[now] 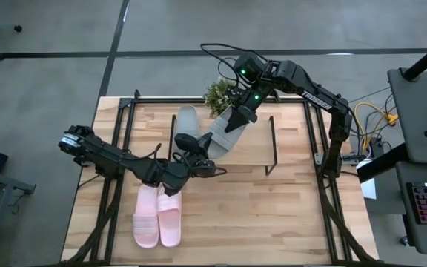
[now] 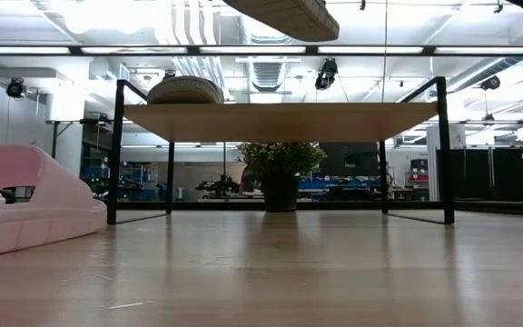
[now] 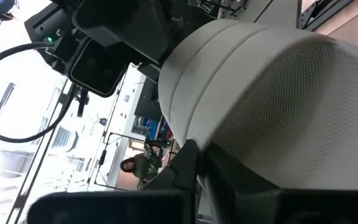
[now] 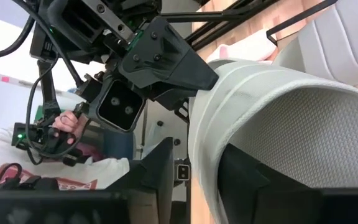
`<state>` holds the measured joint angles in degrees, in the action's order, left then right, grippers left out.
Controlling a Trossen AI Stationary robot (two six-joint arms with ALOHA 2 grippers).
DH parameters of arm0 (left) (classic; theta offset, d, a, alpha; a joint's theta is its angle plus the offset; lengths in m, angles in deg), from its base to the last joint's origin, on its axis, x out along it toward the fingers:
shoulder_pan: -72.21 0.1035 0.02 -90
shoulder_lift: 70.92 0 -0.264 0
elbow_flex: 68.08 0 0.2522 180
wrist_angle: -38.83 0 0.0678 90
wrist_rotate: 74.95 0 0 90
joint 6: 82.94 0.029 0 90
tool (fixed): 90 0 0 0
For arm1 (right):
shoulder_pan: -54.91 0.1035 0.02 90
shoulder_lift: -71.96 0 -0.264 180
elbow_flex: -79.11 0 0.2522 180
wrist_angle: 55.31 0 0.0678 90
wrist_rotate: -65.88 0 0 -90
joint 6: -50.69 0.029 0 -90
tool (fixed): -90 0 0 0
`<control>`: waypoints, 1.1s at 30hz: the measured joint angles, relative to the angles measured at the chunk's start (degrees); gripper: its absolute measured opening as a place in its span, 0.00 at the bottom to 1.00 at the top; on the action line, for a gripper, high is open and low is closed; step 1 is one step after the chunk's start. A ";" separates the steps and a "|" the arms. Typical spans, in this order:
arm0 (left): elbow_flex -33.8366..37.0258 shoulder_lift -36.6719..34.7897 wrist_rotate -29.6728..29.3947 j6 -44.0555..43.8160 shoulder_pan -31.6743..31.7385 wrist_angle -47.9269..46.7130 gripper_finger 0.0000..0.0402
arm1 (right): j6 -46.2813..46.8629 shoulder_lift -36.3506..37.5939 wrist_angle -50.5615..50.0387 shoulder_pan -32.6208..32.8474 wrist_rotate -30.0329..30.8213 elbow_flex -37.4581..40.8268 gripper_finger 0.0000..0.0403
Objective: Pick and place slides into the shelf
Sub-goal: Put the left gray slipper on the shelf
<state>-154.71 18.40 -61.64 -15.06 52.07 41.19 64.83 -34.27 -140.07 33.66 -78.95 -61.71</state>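
Note:
A grey-green slide [image 1: 224,133] hangs in the air over the shelf [image 1: 288,148], stretched between both grippers; the low view shows its sole [image 2: 284,14] high above the plank [image 2: 280,121]. My left gripper [image 1: 199,146] is shut on its near-left end, and my right gripper [image 1: 242,113] is opening at its far-right end. The other grey-green slide [image 1: 187,119] lies flat on the shelf's left part [image 2: 184,89]. The pale pink pair [image 1: 158,216] lies side by side on the tabletop, near the front left [image 2: 16,204]. My left gripper [image 3: 197,162] pinches the slide's rim [image 3: 213,140] at its near-left end between the two fingers, coming from the table's near left. The slide is lifted clear. My right gripper [image 4: 194,168] has the pale rim [image 4: 207,155] at the slide's far-right end between its parted fingers [image 4: 160,168], coming from the far right. The slide sits clear of the shelf and tilted.
A small potted plant [image 1: 219,95] stands at the table's far edge behind the shelf [image 2: 280,177]. The shelf's black legs [image 2: 114,154] stand left and right, with bare plank to the right of the resting slide. A person's hand [image 4: 67,121] shows beyond the table.

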 joint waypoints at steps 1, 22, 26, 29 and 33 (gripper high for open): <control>0.06 0.00 -0.16 -0.02 0.00 0.00 0.00 | -0.07 0.01 -0.06 0.00 0.04 0.00 0.26; 0.03 0.69 -8.32 -15.26 -0.11 0.39 0.00 | -3.43 1.98 3.19 -7.85 0.74 -0.09 0.32; -0.23 3.14 -12.83 -15.55 -0.16 2.56 0.00 | -1.85 4.01 6.93 -8.35 1.19 -0.09 0.32; -0.25 5.80 -13.71 -17.85 -0.04 3.18 0.00 | -0.59 5.81 9.59 -8.43 1.05 -0.09 0.32; -0.41 9.28 -13.55 -17.94 0.10 3.37 0.00 | 0.52 8.10 12.42 -9.29 1.17 -0.09 0.33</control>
<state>-155.12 27.67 -75.19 -33.00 52.17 44.56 65.35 -26.18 -127.65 24.36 -77.79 -61.80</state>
